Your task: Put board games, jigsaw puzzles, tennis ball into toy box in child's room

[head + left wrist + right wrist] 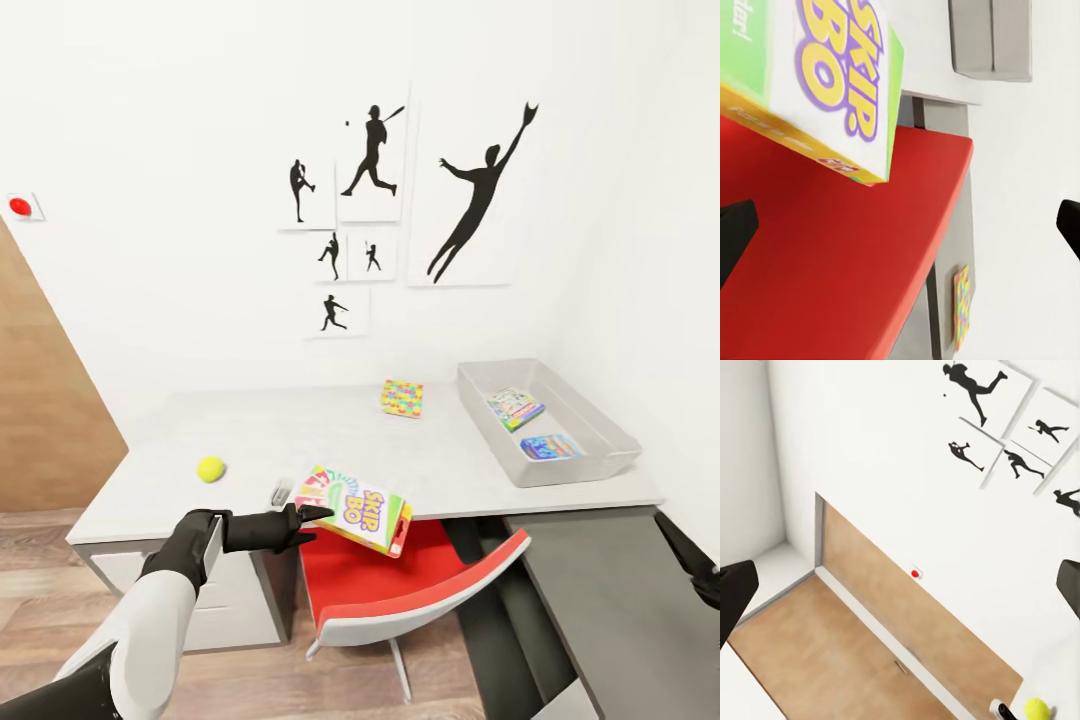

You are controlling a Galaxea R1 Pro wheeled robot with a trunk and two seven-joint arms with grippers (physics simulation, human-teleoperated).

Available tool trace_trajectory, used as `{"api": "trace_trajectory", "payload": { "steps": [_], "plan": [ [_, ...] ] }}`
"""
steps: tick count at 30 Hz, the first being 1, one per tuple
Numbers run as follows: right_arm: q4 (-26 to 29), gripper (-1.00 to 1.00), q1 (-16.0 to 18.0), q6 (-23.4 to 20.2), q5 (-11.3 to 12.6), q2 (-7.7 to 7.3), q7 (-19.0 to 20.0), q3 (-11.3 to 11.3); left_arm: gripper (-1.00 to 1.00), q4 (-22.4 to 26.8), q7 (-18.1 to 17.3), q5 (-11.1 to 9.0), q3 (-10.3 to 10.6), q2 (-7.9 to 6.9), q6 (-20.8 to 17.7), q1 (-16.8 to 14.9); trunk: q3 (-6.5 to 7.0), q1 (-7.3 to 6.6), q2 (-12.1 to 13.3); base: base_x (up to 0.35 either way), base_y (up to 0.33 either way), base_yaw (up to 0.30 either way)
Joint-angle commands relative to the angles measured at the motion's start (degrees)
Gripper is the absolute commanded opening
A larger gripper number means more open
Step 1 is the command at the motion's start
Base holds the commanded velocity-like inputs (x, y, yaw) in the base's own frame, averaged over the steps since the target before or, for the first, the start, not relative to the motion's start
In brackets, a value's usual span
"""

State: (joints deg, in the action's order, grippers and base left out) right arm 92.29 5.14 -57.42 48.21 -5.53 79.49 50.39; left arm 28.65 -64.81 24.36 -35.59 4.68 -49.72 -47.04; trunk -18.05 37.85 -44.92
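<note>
Your left pincer (305, 517) sits at the near edge of the table (300, 440), its tips just short of the near corner of the Skip-Bo board game (355, 508). That box tilts off the table edge above the red chair (400, 585), well short of the toy box (548, 420). From the left wrist camera the fingers stand wide apart with the box off to one side, so you are neither touching it nor clamping it.

Your right pincer (900, 585) is spread wide and empty, pointed at the wall.

Two colourful boxes already lie in the toy box. A jigsaw puzzle (402, 398) lies just left of the toy box, and the tennis ball (210, 468) rests well left of it, beyond the board game.

The step in hand looks like securing this board game. Next, you need to bring the open fingers around its edge and close firmly before it slips onto the chair, then lift it and carry it right to the toy box.
</note>
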Motion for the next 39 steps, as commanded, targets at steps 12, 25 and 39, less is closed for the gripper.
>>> {"api": "trace_trajectory", "payload": {
  "steps": [12, 25, 39],
  "plan": [
    [0.00, 1.00, 0.04, -0.42, 0.12, -0.01, 0.05, 0.04, 1.00, 0.09, -0.45, 0.61, -0.44, 0.07, -0.50, -0.07, -0.08, 0.01, -0.06, 0.011, -0.015, 0.000],
    [0.00, 1.00, 0.04, -0.42, 0.10, -0.01, 0.05, 0.03, 1.00, 0.09, -0.41, 0.60, -1.12, 0.06, -0.64, -0.07, -0.08, 0.01, -0.06, 0.001, 0.000, 0.000],
    [0.00, 1.00, 0.04, -0.42, 0.11, -0.01, 0.05, 0.04, 1.00, 0.09, -0.44, 0.59, -1.15, 0.06, -0.82, -0.07, -1.33, 1.55, -2.87, 0.000, 0.000, 0.000]
  ]
}}
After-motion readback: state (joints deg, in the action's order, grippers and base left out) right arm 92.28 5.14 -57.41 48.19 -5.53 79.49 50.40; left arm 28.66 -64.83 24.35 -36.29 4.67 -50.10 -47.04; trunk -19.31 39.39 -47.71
